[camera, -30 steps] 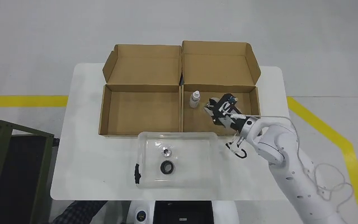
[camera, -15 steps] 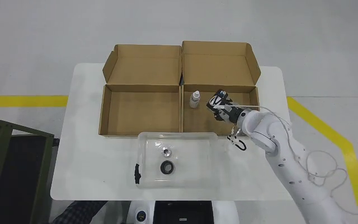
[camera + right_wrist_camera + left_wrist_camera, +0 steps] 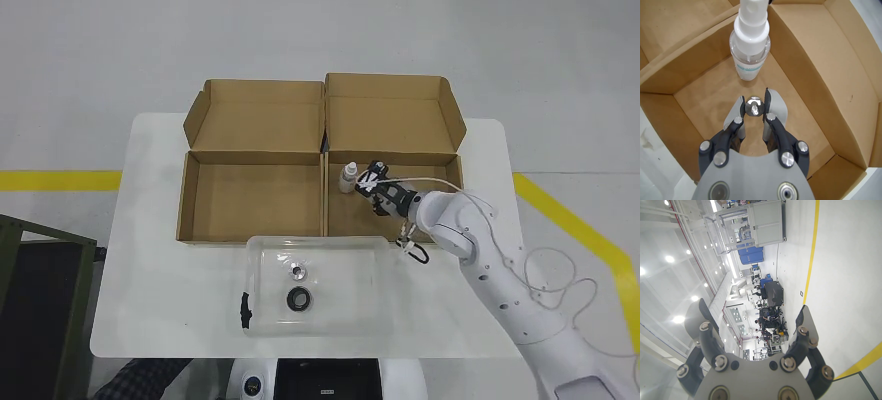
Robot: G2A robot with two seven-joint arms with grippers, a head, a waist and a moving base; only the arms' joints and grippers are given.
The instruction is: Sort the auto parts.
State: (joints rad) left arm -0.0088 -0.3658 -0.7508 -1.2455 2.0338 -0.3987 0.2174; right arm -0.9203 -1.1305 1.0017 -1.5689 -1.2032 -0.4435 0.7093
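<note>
- The right hand (image 3: pixel 754 102) is clamped on a small shiny metal part (image 3: pixel 753 110), one pad on each side of its round body. That looks like a sure hold for something so smooth.
- Beneath the hand is the floor of a cardboard box (image 3: pixel 350 218). The hand is held above its walls. The part does not touch the cardboard.
- Just beyond the fingertips a clear spray bottle (image 3: pixel 749 56) stands upright in the same box. It is near the hand but apart from it, and a push further forward could tip it.
- Behind the hand, toward the robot, a clear plastic tub (image 3: pixel 315 240) sits on the desk (image 3: pixel 150 250) against the boxes.
- The tub holds a silver fitting (image 3: pixel 298 270) and a black ring (image 3: pixel 298 297), with a black strip (image 3: pixel 244 308) at the side farthest from the hand. By the look of it, these are parts left to sort.
- Past the bottle from the hand, the neighbouring box (image 3: pixel 250 200) stands with its flap open, presumably for another kind of part.
- The left hand (image 3: pixel 753 306) has its fingers well apart with nothing between them. It points off into the room, out of the working arm's way.
</note>
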